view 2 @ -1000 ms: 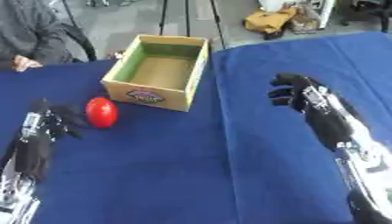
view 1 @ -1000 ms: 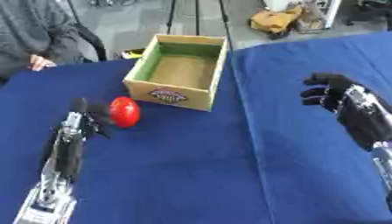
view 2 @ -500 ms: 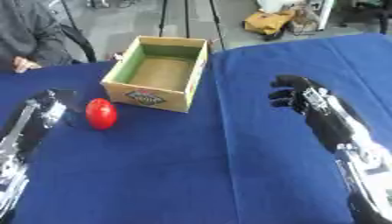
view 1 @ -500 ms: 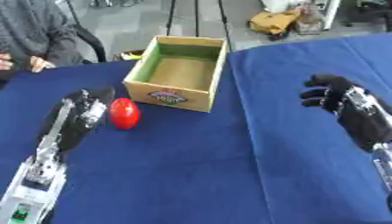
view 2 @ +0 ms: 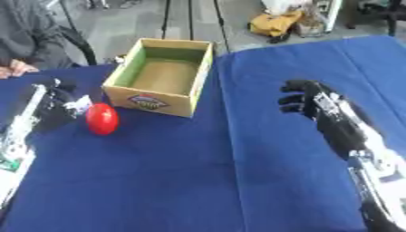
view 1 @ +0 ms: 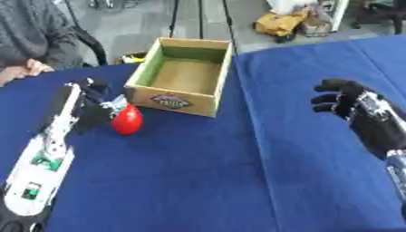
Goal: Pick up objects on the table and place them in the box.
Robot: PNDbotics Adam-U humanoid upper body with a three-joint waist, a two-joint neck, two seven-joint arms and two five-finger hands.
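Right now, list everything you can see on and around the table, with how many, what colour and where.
red ball: one, red, on the cloth just left of the box, beside the left hand
cardboard box: one, tan outside, green inside walls, open top, nothing visible inside, centre far
table cloths: two, blue, cover the table
person's hands: two, resting at the far left edge
left hand: black, beside the ball
right hand: black, raised over the cloth at right, holding nothing

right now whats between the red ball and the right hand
Mostly bare blue tablecloth; the box's near corner juts between red ball and right hand, clearest in the right eye view.
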